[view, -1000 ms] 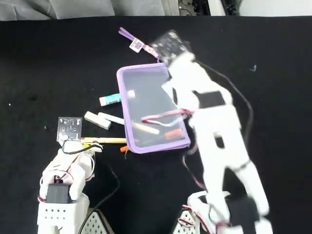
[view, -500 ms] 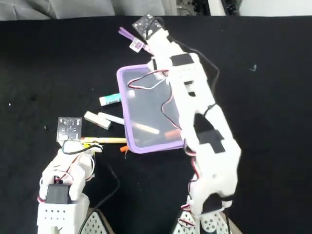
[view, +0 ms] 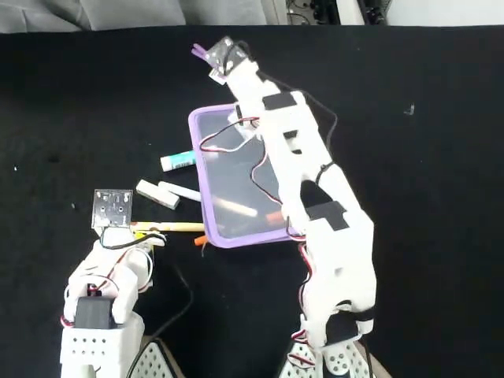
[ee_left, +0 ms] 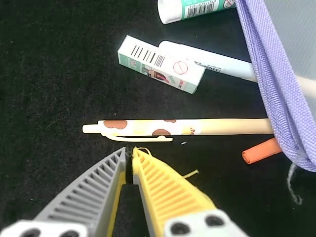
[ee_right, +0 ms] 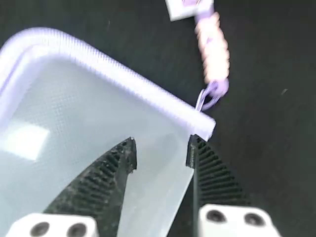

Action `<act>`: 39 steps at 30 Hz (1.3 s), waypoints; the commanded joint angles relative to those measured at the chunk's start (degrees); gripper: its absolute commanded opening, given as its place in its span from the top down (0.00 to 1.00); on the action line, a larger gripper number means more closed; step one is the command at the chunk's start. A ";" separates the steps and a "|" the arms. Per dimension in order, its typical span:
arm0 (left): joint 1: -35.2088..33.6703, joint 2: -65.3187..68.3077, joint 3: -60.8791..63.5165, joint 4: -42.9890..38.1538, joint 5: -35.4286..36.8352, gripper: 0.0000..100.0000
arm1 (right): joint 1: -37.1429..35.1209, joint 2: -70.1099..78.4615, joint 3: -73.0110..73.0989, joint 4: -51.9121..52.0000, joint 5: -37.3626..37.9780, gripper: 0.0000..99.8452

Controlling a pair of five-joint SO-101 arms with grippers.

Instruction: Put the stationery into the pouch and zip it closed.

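Note:
A purple pouch (view: 228, 169) with a clear face lies mid-table, a white marker (view: 235, 208) and an orange marker showing through from under it. Its purple zip strap (ee_right: 212, 44) trails off the far corner. My right arm (view: 291, 150) stretches over the pouch; the right gripper (ee_right: 160, 150) hangs open above that far corner, one finger over the clear face, one past the edge. Left of the pouch lie a patterned pen (ee_left: 182, 127), an eraser box (ee_left: 160, 64), the white marker's other end, a glue stick (ee_left: 195, 9) and an orange cap (ee_left: 261, 150). My left gripper (ee_left: 131, 153) is shut, empty, just short of the pen.
The table is a black cloth (view: 79, 102) with free room on the left, right and far sides. Both arm bases stand at the near edge. A white tag (ee_right: 183, 7) hangs on the zip strap. A loose grey thread (ee_left: 292, 182) lies by the pouch's near corner.
My right arm has swung leftward and farther out over the pouch, its wrist now above the far corner by the zip strap. The left arm and the stationery have not moved.

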 commanded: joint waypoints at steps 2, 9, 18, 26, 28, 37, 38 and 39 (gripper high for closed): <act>0.13 0.00 1.19 0.18 -0.35 0.97 | 0.35 -1.71 2.59 5.27 -0.26 0.82; 0.13 0.00 1.19 0.18 -0.35 0.97 | 1.05 -1.80 7.25 13.45 0.09 0.82; 0.13 0.00 1.19 0.18 -0.35 0.97 | 4.13 -1.54 7.69 35.25 8.09 0.82; 0.13 0.00 1.19 0.18 -0.35 0.97 | 14.33 -4.26 3.21 40.44 14.59 0.82; 0.13 0.00 1.19 0.18 -0.35 0.97 | 15.03 -6.64 1.01 38.95 14.33 0.82; 0.13 0.00 1.19 0.18 -0.35 0.97 | 5.10 -16.84 4.18 27.78 10.55 0.82; 0.13 0.00 1.19 0.18 -0.35 0.97 | 3.43 -17.10 5.76 24.97 9.32 0.82; 0.13 0.00 1.19 0.18 -0.35 0.97 | 1.85 -17.19 7.52 21.89 8.70 0.82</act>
